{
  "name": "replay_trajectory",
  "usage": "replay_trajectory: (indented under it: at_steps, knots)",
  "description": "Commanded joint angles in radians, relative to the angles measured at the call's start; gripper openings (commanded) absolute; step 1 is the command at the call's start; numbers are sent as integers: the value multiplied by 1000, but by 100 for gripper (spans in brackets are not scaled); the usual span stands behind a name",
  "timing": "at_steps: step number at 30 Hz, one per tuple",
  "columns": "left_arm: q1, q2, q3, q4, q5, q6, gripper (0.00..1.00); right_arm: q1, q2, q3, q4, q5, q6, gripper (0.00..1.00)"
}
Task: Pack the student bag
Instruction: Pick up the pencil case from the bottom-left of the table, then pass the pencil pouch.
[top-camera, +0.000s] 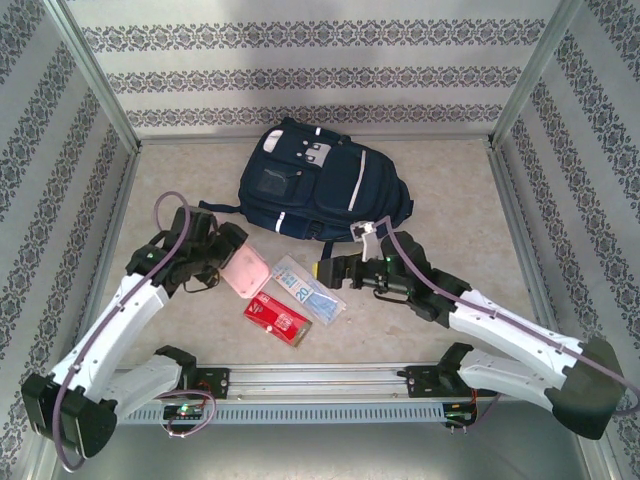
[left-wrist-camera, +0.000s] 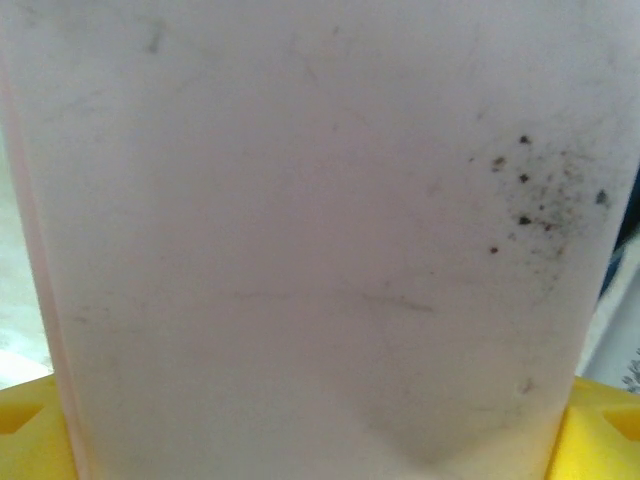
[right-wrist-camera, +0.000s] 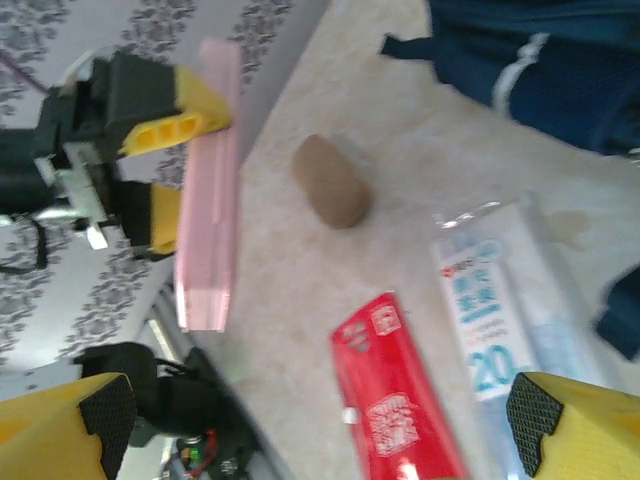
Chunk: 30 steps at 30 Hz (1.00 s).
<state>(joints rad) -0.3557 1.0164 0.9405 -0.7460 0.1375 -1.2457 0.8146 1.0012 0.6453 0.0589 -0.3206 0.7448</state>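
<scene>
At the left of the table (top-camera: 470, 220), the left gripper (top-camera: 230, 262) had its yellow fingers (right-wrist-camera: 180, 115) closed across a flat pink case (top-camera: 243, 272), one on each side edge. From the left wrist the case's pale, speckled surface ran up between the two yellow tips. The case was clear of the table, not resting on it.

Just left of it a small brown oval piece (right-wrist-camera: 330, 180) lay loose on the table. Next, toward the near edge, came a red packet (top-camera: 277, 317), and beside it a clear blue-and-white packet (top-camera: 308, 290). Both lay flat and nothing gripped them.

The right gripper (right-wrist-camera: 320, 425) hung just right of these packets with its jaws wide and nothing between them.

The student bag (top-camera: 320, 185) lay in the middle of the table toward the far edge, front pockets up, apart from the loose items. No open compartment could be made out.

By my reading, packing had barely begun. Nothing appeared to be inside the bag. One item was in a grip, three remained on the table, and the bag probably needed opening first.
</scene>
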Motion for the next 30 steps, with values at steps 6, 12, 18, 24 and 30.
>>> replay_trajectory:
  at_steps: [6,12,18,24,30]
  knots:
    - [-152,121,123,102,-47,-179,74,70,104,13,302,-16,79,98]
    - [-189,157,160,127,-60,-201,73,104,208,46,375,-38,93,98]
    - [-216,167,167,141,-64,-217,73,120,290,68,424,4,126,94]
    - [-239,175,163,151,-66,-237,73,119,340,80,488,44,157,80]
    - [-254,180,156,166,-68,-246,73,121,359,66,516,67,169,58]
